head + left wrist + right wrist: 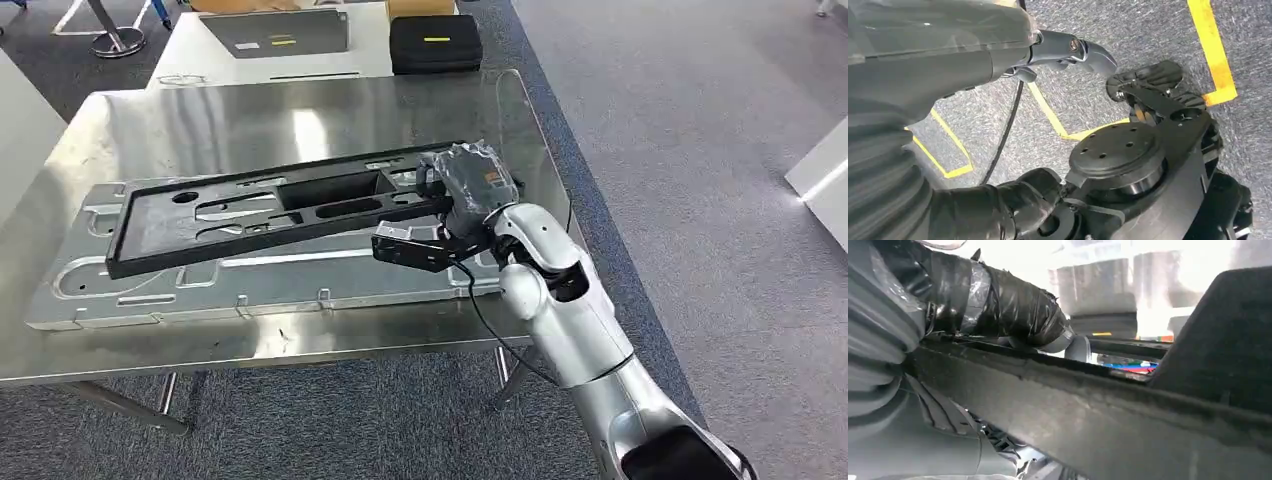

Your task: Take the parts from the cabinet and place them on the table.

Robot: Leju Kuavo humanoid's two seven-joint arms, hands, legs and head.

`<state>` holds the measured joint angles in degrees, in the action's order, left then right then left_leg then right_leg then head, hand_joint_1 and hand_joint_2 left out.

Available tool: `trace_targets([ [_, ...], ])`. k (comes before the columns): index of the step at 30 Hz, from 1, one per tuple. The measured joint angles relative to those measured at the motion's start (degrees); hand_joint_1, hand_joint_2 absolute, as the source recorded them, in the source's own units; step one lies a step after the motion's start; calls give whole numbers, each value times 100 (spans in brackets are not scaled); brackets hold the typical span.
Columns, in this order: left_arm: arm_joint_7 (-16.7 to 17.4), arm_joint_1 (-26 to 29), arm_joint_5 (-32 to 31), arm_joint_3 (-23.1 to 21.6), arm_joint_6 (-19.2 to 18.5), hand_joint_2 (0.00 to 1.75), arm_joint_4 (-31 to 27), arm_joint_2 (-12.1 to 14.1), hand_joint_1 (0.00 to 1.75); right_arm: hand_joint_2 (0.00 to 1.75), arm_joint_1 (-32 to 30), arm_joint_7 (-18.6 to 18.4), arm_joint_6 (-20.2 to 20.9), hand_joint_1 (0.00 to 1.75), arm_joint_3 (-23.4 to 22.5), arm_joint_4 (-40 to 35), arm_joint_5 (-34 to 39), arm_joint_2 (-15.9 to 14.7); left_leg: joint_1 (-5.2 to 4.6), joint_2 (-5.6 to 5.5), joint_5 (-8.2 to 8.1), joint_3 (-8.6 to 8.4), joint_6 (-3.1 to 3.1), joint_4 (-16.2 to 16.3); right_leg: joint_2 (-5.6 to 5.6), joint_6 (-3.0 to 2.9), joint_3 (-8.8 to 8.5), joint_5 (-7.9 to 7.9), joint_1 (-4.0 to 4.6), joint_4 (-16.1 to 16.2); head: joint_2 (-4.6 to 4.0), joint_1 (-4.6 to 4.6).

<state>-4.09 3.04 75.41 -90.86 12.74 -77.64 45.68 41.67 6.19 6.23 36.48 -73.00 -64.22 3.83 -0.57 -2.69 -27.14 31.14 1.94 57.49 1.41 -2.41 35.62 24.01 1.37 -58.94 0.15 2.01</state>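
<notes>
A long black frame part (250, 215) with several cut-outs is held slanted above a silver metal panel (200, 285), which rests flat on the steel table (200, 120). My right hand (465, 185), wrapped in clear film, grips the black part's right end. In the right wrist view its taped dark thumb lies over the black part's (1128, 425) edge with the fingers below. My left hand (923, 60) hangs over the carpet, holding nothing, its thumb (1073, 50) stuck out.
Behind the steel table stands a white table (300, 60) carrying a black case (435, 42) and a grey flat panel (275, 32). Grey carpet (700, 200) runs along the right side. Yellow tape lines (1213, 50) mark the floor.
</notes>
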Motion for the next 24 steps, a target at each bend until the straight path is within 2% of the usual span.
trace_targets([
  [7,7,0,-11,0,-9,175,52,-2,0,175,15,-4,-7,175,0,153,-9,24,-11,0,6,1,-2,2,1,0,0,-3,-12,0,0,0],
  [10,61,-6,-202,2,-158,175,105,-2,0,175,51,-35,-72,175,0,293,-114,50,-15,0,6,3,-2,2,2,1,1,-2,-16,0,0,0],
  [11,101,-17,-357,2,-296,175,158,-9,0,175,81,-37,-147,175,0,402,-193,72,-17,0,5,3,-2,2,3,1,1,-2,-19,0,0,0],
  [13,133,-63,-779,0,-823,175,447,-39,0,175,160,-20,-313,175,0,700,-385,164,-20,0,5,5,-2,2,4,1,3,-2,-22,0,0,0],
  [15,85,-139,-1162,0,-1515,175,980,-122,0,175,280,-37,-487,175,-2,1074,-601,332,-22,9,4,8,-1,2,14,1,9,-2,-24,0,0,0],
  [17,22,-207,-1357,7,-1907,175,1476,-250,0,175,412,-87,-627,175,-4,1417,-760,472,-25,10,4,9,-1,2,15,1,12,-2,-26,0,0,0],
  [19,7,-258,-1506,7,-2107,175,1931,-393,0,175,589,-101,-702,175,-35,1837,-802,601,-26,9,5,8,-1,2,15,1,12,-2,-26,0,0,0],
  [24,0,-335,-1604,9,-2203,175,2564,-667,0,175,763,-81,-769,175,-112,2490,-872,815,-26,9,5,10,-1,2,16,0,13,-2,-26,-2,0,0],
])
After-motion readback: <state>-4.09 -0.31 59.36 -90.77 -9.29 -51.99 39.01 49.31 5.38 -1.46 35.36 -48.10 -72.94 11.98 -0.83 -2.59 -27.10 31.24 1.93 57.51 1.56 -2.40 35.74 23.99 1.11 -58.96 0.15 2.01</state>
